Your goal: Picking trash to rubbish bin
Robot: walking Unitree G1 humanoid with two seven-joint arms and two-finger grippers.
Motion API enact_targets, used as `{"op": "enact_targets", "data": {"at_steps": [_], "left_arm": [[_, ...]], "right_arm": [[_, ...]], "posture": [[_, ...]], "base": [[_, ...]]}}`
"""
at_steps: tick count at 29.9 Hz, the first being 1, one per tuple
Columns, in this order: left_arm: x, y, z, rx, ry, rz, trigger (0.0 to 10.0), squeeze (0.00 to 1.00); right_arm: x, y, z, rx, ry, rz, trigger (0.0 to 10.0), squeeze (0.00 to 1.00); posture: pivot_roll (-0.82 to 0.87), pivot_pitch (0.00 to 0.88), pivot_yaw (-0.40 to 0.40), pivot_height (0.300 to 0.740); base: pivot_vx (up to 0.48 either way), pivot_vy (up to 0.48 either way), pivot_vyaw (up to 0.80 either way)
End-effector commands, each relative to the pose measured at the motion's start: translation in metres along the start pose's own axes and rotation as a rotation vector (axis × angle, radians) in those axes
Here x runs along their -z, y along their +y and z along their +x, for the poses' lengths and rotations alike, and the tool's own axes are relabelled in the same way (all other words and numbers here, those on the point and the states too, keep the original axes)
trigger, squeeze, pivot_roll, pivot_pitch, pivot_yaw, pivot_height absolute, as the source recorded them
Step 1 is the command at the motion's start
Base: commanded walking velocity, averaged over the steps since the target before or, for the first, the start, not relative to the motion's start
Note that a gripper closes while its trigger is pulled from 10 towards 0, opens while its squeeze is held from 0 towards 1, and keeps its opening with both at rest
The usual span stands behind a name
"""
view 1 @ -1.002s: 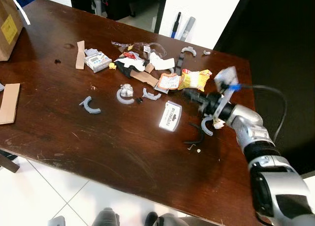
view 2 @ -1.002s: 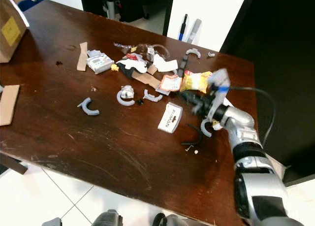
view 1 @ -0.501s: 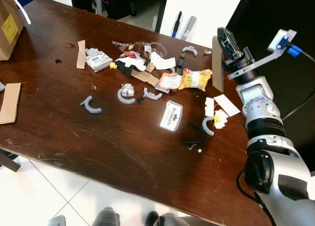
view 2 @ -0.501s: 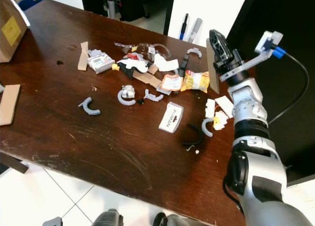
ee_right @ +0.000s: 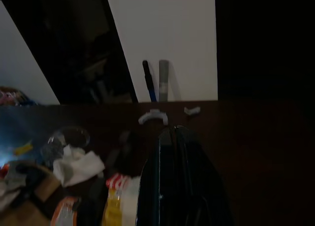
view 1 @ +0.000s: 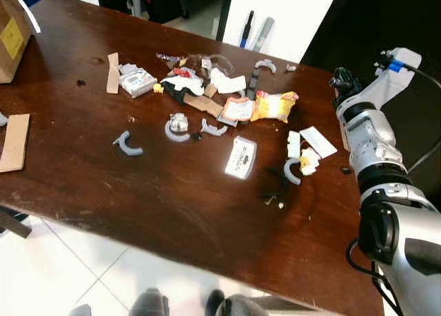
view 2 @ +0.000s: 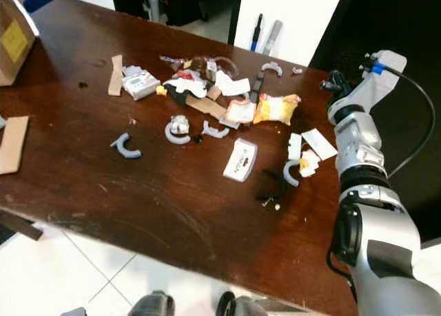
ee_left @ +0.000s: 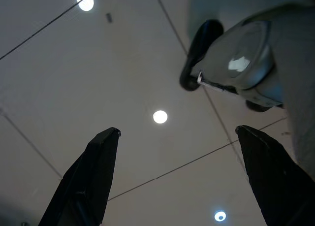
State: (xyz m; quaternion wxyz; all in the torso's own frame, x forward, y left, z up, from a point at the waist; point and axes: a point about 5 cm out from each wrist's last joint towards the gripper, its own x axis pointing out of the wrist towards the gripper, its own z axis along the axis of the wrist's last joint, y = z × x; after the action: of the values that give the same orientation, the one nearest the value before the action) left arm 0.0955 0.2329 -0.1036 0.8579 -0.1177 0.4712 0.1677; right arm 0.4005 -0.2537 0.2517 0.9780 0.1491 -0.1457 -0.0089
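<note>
Trash lies scattered on the dark wooden table (view 1: 103, 185): a yellow snack wrapper (view 1: 274, 107), a white labelled packet (view 1: 240, 157), torn white paper (view 1: 317, 141), grey curved plastic pieces (view 1: 127, 144) and a small grey device (view 1: 136, 80). My right gripper (view 1: 338, 79) is raised over the table's right edge, beyond the wrapper. In the right wrist view its fingers (ee_right: 184, 152) are pressed together, with a thin flat cardboard piece seen edge-on between them. My left gripper (ee_left: 177, 131) hangs open over a tiled floor, nothing between its fingers.
A cardboard box (view 1: 12, 30) stands at the table's far left corner and a cardboard strip (view 1: 14, 142) lies by the left edge. Beyond the right edge it is dark. White tiled floor (view 1: 83, 261) lies in front of the table.
My right gripper rose from the table holding a flat cardboard piece, then swung right and lower to the table's right edge. Torn white paper came into sight where the arm had been.
</note>
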Motion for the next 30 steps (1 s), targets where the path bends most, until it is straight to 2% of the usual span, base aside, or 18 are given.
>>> {"op": "enact_targets", "data": {"at_steps": [1,4,7,10,11,15,20,21,22,24,25,26,27,29,30], "left_arm": [[0.016,0.006,-0.005,-0.022,0.06,0.006,10.0,0.0],[0.015,0.006,-0.004,-0.023,0.06,0.007,10.0,0.0],[0.014,0.005,-0.004,-0.023,0.059,0.013,10.0,0.0],[0.014,0.004,-0.004,-0.022,0.058,0.016,10.0,0.0],[0.013,0.003,-0.003,-0.019,0.059,0.022,10.0,0.0],[0.013,0.002,-0.003,-0.013,0.06,0.029,10.0,0.0],[0.013,0.001,-0.003,-0.008,0.061,0.038,10.0,0.0],[0.012,0.0,-0.002,-0.007,0.06,0.042,10.0,0.0],[0.012,0.0,-0.002,-0.007,0.06,0.042,10.0,0.0],[0.011,-0.001,-0.002,-0.003,0.059,0.047,10.0,0.0],[0.011,-0.001,-0.002,-0.003,0.059,0.047,10.0,0.0],[0.01,-0.002,-0.001,0.001,0.057,0.051,10.0,0.0],[0.01,-0.003,-0.001,0.004,0.056,0.053,10.0,0.0],[0.01,-0.003,-0.001,0.004,0.055,0.054,10.0,0.0],[0.01,-0.004,-0.001,0.005,0.055,0.053,10.0,0.0]], "right_arm": [[0.007,-0.011,-0.005,0.059,0.034,-0.059,10.0,0.0],[0.008,-0.013,-0.005,0.087,0.045,-0.103,10.0,0.0],[0.012,-0.024,-0.009,0.169,0.09,-0.198,10.0,0.0],[0.016,-0.03,-0.012,0.211,0.116,-0.233,10.0,0.0],[0.021,-0.038,-0.018,0.244,0.151,-0.282,10.0,0.0],[0.028,-0.051,-0.027,0.298,0.198,-0.364,10.0,0.0],[0.028,-0.071,-0.037,0.41,0.214,-0.393,10.0,0.0],[0.028,-0.081,-0.044,0.46,0.234,-0.449,10.0,0.0],[0.028,-0.081,-0.044,0.46,0.234,-0.449,10.0,0.0],[0.033,-0.103,-0.062,0.54,0.304,-0.607,10.0,0.0],[0.033,-0.103,-0.062,0.54,0.304,-0.607,10.0,0.0],[0.046,-0.123,-0.084,0.599,0.398,-0.687,10.0,0.0],[0.057,-0.136,-0.102,0.637,0.474,-0.735,10.0,0.0],[0.06,-0.139,-0.107,0.642,0.496,-0.762,10.0,0.0],[0.072,-0.146,-0.123,0.661,0.559,-0.763,10.0,0.0]], "posture": [[0.37,0.154,-0.132,0.74],[0.37,0.153,-0.131,0.74],[0.36,0.153,-0.133,0.74],[0.36,0.152,-0.135,0.74],[0.36,0.152,-0.136,0.74],[0.36,0.151,-0.136,0.74],[0.35,0.144,-0.137,0.74],[0.35,0.141,-0.137,0.74],[0.35,0.141,-0.137,0.74],[0.35,0.136,-0.141,0.74],[0.35,0.136,-0.141,0.74],[0.35,0.132,-0.146,0.74],[0.35,0.132,-0.148,0.74],[0.35,0.132,-0.148,0.74],[0.35,0.13,-0.15,0.74]], "base": [[-0.311,0.0,0.0],[-0.311,0.0,0.0],[-0.315,0.0,0.0],[-0.315,0.0,0.0],[-0.319,0.0,0.0],[-0.324,0.0,0.0],[-0.327,0.0,0.0],[-0.326,0.0,0.0],[-0.326,0.0,0.0],[-0.324,0.0,0.0],[-0.326,0.0,0.0],[-0.326,0.0,0.0],[-0.322,0.0,0.0],[-0.322,0.0,0.0],[-0.326,0.0,0.0]]}}
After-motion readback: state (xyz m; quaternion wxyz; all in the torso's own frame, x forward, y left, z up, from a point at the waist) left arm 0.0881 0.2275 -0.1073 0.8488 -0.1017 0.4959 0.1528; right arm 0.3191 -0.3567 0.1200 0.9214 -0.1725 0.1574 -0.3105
